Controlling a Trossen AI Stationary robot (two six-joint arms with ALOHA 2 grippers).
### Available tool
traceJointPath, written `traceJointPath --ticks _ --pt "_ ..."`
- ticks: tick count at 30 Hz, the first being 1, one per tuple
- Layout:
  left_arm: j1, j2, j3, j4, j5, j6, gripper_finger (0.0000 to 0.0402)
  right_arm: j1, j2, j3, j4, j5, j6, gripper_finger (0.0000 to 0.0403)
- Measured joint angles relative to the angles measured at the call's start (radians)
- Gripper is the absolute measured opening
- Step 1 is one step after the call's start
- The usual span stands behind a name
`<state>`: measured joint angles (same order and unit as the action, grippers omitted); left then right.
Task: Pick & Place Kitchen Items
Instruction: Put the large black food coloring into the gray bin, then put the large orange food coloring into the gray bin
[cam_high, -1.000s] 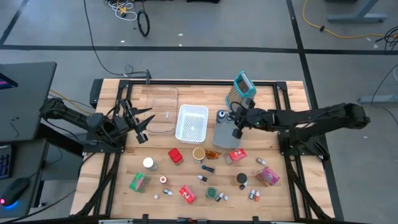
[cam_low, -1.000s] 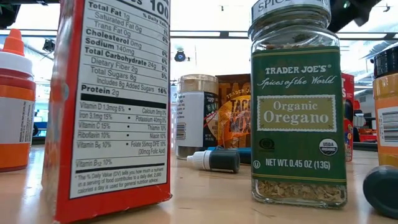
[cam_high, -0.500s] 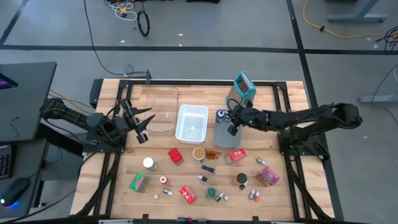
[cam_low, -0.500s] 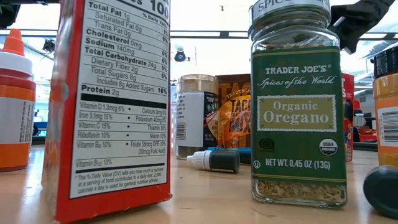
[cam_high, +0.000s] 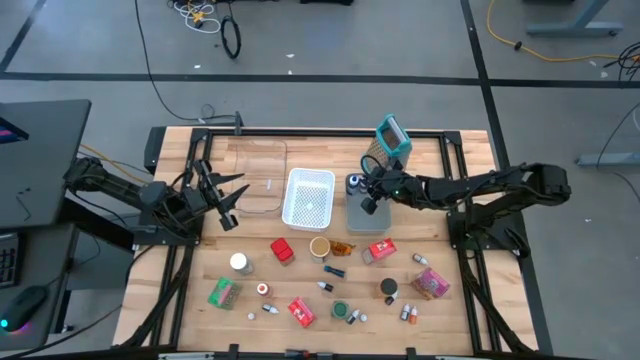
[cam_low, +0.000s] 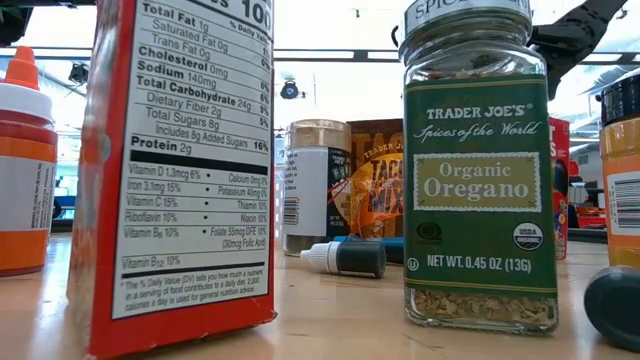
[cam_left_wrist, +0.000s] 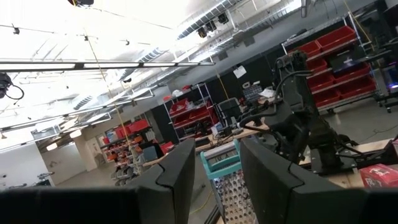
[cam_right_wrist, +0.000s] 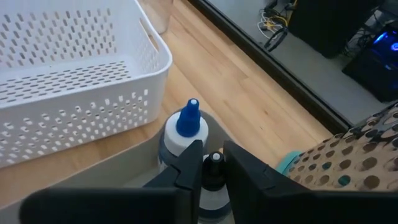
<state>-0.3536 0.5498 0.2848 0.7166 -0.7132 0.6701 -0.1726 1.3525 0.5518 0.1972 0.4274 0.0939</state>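
My right gripper (cam_high: 368, 197) hovers over the grey bin (cam_high: 357, 217), shut on a small dark bottle with a black cap (cam_right_wrist: 213, 167). A white bottle with a blue tip (cam_right_wrist: 186, 124) stands in that bin just ahead of the fingers. My left gripper (cam_high: 226, 201) waits open at the table's left, beside the clear bin (cam_high: 256, 172). Loose kitchen items lie on the near half of the table: a red box (cam_high: 282, 249), a cup (cam_high: 320, 246), a white jar (cam_high: 240, 262), a green packet (cam_high: 222, 293), a pink packet (cam_high: 431, 284) and tiny bottles (cam_high: 408, 313). My right gripper pinches the small dark bottle between its two fingers (cam_right_wrist: 245, 171), by the black cap (cam_right_wrist: 214, 159). The bottle stands upright between the fingers. The fingers hide its lower end, so I cannot tell whether it is lifted clear or rests in the grey bin.
A white perforated basket (cam_high: 309, 197) sits left of the grey bin. The metal grater with a teal top (cam_high: 389, 140) stands just behind my right gripper. In the low view a red carton (cam_low: 180, 160) and an oregano jar (cam_low: 480, 170) stand close to the camera.
My right gripper has moved down over the grey bin, still shut on the small bottle.
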Motion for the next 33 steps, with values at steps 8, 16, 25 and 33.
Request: traceJointPath --ticks 8,16,25,33 --pt "0.0 0.0 0.0 0.0 0.0 0.007 0.0138 0.0 0.0 0.0 0.003 0.0 0.003 0.0083" --pt "0.0 0.0 0.0 0.0 0.0 0.026 0.0138 0.0 0.0 0.0 0.004 0.001 0.0 0.0135" --pt "0.0 0.0 0.0 0.0 0.0 -0.018 0.0138 0.0 -0.041 0.0 0.005 0.002 -0.033 0.0168" --pt "0.0 0.0 0.0 -0.107 0.072 -0.143 0.0138 0.0 -0.17 0.0 0.005 0.002 -0.058 0.0169"
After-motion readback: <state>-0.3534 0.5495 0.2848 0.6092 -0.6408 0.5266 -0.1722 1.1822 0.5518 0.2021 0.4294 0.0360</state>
